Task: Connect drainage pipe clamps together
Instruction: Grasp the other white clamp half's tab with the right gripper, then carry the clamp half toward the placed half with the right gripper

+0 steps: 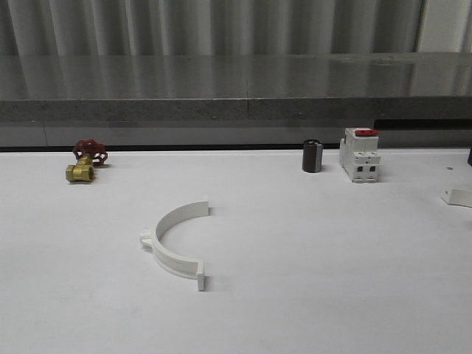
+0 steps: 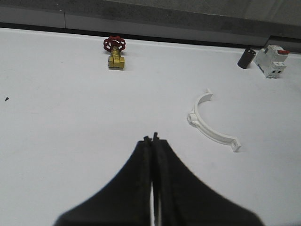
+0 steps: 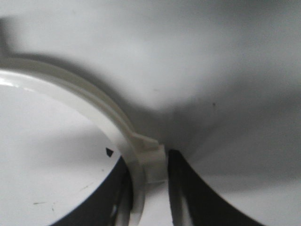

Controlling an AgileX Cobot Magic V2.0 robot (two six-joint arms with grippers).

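Work surface: I am working over a white table (image 1: 310, 295). It looks smooth, so I am judging that a light plastic part can skate across it under a push.
Free clamp half: One white half-ring (image 1: 175, 242) is lying flat at about 7 o'clock from the table centre in the front view. Its open side is facing 3 o'clock; its lug is pointing to 9 o'clock.
Held clamp half: The second half-ring (image 3: 94, 108) is sitting between my right fingers (image 3: 186, 193), seen close in the right wrist view.
Handling: I am treating both halves as light, thin and stiff, with some spring in the arc. The glossy surface is likely slippery.
Hold point: I am pinching at the outer lug, across the band. I judge this the firmest spot, since it leaves both end tabs free for mating.
Right pincer (image 3: 149, 188): Clenched on the held half at its lug.
Left pincer (image 2: 153, 139): Clenched, holding nothing, hovering above bare table with the free half at about 2 o'clock from its tips.
Bystanders: A brass valve (image 1: 85, 161), dark cylinder (image 1: 312, 155) and breaker (image 1: 360, 154) are standing along the 12 o'clock edge.
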